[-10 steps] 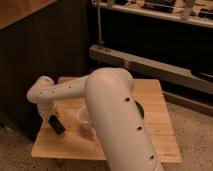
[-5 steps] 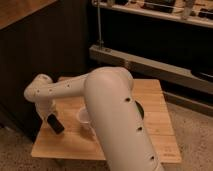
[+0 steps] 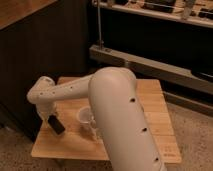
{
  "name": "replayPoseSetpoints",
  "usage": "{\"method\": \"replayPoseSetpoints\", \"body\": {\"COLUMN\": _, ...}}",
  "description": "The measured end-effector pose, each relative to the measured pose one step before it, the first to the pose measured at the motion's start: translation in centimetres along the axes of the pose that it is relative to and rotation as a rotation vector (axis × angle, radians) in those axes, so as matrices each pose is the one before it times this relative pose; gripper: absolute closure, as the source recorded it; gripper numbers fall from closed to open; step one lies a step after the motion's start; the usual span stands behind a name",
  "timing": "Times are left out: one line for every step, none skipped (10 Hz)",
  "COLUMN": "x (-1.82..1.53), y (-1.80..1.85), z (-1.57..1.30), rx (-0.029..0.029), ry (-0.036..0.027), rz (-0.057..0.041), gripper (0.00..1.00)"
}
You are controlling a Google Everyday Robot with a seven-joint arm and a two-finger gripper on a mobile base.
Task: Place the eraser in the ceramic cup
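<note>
My gripper (image 3: 52, 119) hangs at the end of the white arm, over the left part of the wooden table (image 3: 152, 117). It is shut above the tabletop, but whether it holds the eraser can't be seen; the small black block is part of my hand. The ceramic cup (image 3: 84, 115), pale white with a wide mouth, stands upright on the table to the right of the gripper, a short gap away. My thick upper arm (image 3: 122, 120) covers the cup's right side and the middle of the table.
A second small white object (image 3: 93, 131) stands just in front of the cup, partly hidden by my arm. A dark cabinet wall rises at the left and back. A metal rail and shelf (image 3: 150, 62) run behind the table.
The gripper has risen very slightly and hardly shifted. The cup has not moved.
</note>
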Motion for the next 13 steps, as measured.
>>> {"method": "replayPoseSetpoints", "body": {"x": 0.255, "y": -0.208, "z": -1.202, "rx": 0.00357, "ry": 0.02169, "rz": -0.01176, "gripper": 1.00}}
{"method": "replayPoseSetpoints", "body": {"x": 0.447, "y": -0.122, "z": -1.756, "rx": 0.00235, "ry": 0.02783, "rz": -0.01424, "gripper": 1.00}}
{"method": "replayPoseSetpoints", "body": {"x": 0.279, "y": -0.047, "z": -1.044, "rx": 0.00410, "ry": 0.01601, "rz": -0.00566, "gripper": 1.00}}
{"method": "replayPoseSetpoints", "body": {"x": 0.329, "y": 0.173, "z": -1.336, "rx": 0.01245, "ry": 0.02570, "rz": -0.00234, "gripper": 1.00}}
{"method": "replayPoseSetpoints", "body": {"x": 0.290, "y": 0.320, "z": -1.368, "rx": 0.02389, "ry": 0.03390, "rz": -0.00072, "gripper": 1.00}}
{"method": "replayPoseSetpoints", "body": {"x": 0.121, "y": 0.143, "z": -0.612, "rx": 0.01520, "ry": 0.01964, "rz": -0.00049, "gripper": 1.00}}
{"method": "replayPoseSetpoints", "body": {"x": 0.018, "y": 0.255, "z": -0.402, "rx": 0.02603, "ry": 0.02450, "rz": 0.00084, "gripper": 1.00}}
{"method": "replayPoseSetpoints", "body": {"x": -0.027, "y": -0.160, "z": -0.089, "rx": 0.03966, "ry": 0.02346, "rz": -0.00235, "gripper": 1.00}}
{"method": "replayPoseSetpoints", "body": {"x": -0.029, "y": 0.013, "z": -0.321, "rx": 0.02287, "ry": 0.01694, "rz": -0.00016, "gripper": 1.00}}
{"method": "replayPoseSetpoints", "body": {"x": -0.078, "y": 0.003, "z": -0.318, "rx": 0.01237, "ry": 0.01070, "rz": -0.00092, "gripper": 1.00}}
{"method": "replayPoseSetpoints", "body": {"x": 0.012, "y": -0.004, "z": -0.662, "rx": 0.00841, "ry": 0.01444, "rz": 0.00017, "gripper": 1.00}}
{"method": "replayPoseSetpoints", "body": {"x": -0.086, "y": 0.060, "z": -0.633, "rx": 0.00695, "ry": 0.01230, "rz": 0.00070, "gripper": 1.00}}
{"method": "replayPoseSetpoints", "body": {"x": -0.029, "y": 0.139, "z": -0.421, "rx": 0.00305, "ry": 0.00735, "rz": 0.00212, "gripper": 1.00}}
